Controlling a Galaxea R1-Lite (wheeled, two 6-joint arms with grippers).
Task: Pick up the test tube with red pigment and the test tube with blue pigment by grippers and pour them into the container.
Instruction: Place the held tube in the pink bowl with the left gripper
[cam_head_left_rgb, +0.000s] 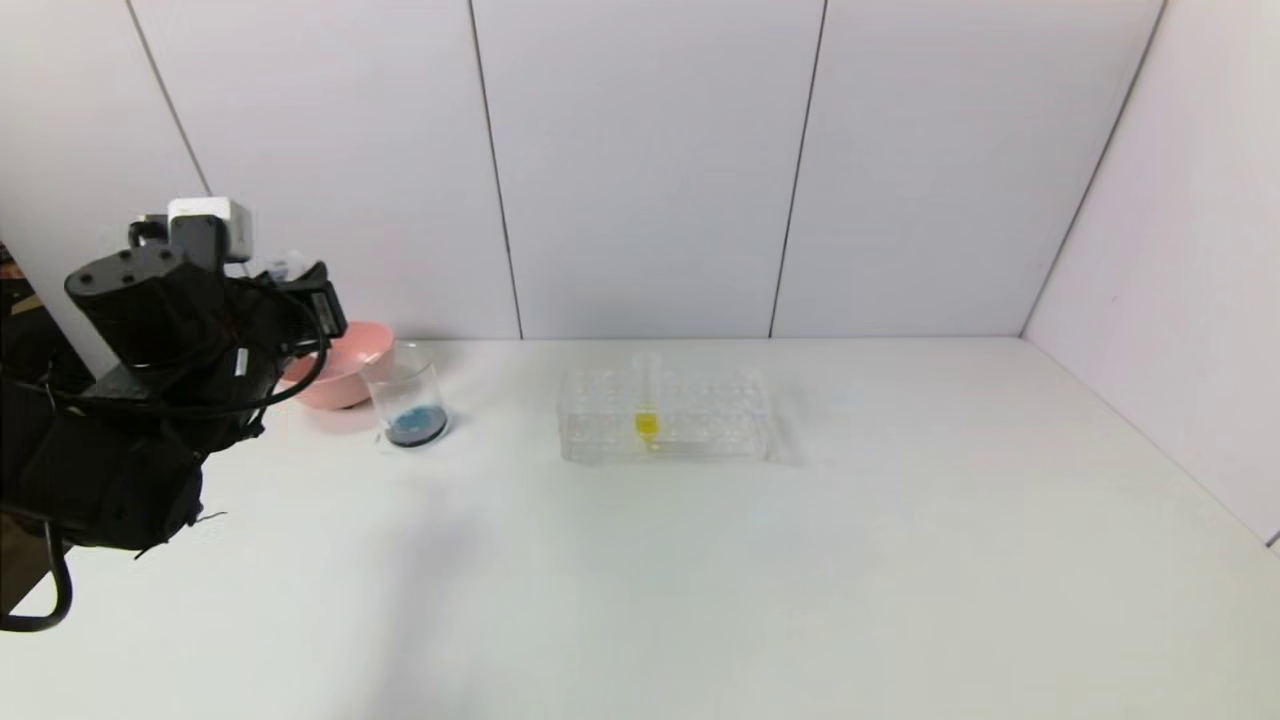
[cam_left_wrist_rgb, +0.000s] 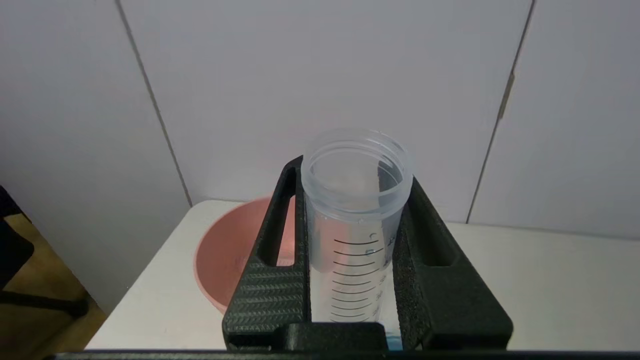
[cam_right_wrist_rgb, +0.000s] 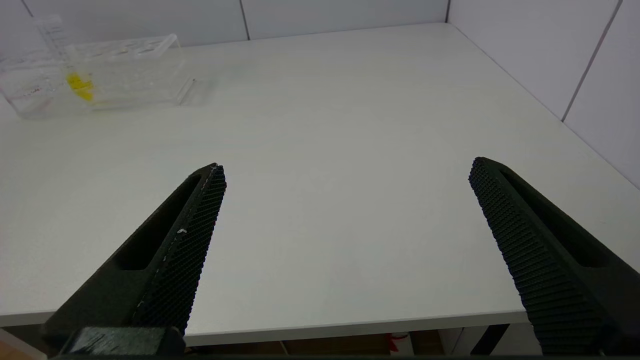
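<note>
Claw status: left claw (cam_left_wrist_rgb: 355, 180) clenched on a clear graduated tube (cam_left_wrist_rgb: 357, 240), held upright with the open mouth up. Tube looks drained, the sliver of blue low down by the claw base being the beaker's liquid behind it; cannot tell for sure which pigment tube. Raised over the near side of the pink bowl (cam_left_wrist_rgb: 225, 265), tight against the table's left edge and close to the back wall. Little room on that side.

Beaker (cam_head_left_rgb: 405, 390) standing on the table (cam_head_left_rgb: 800, 560) just beside the bowl, dark blue liquid pooled in the bottom. Clear rack (cam_head_left_rgb: 665, 415) well apart from it, mid-table toward the back wall, holding one upright tube of yellow liquid (cam_head_left_rgb: 647, 400).

Right claw (cam_right_wrist_rgb: 347, 165) released, fingers spread wide, gripping nothing, hovering low over the table's near edge on the right side. Wide bare tabletop between it, the rack and the right wall.
</note>
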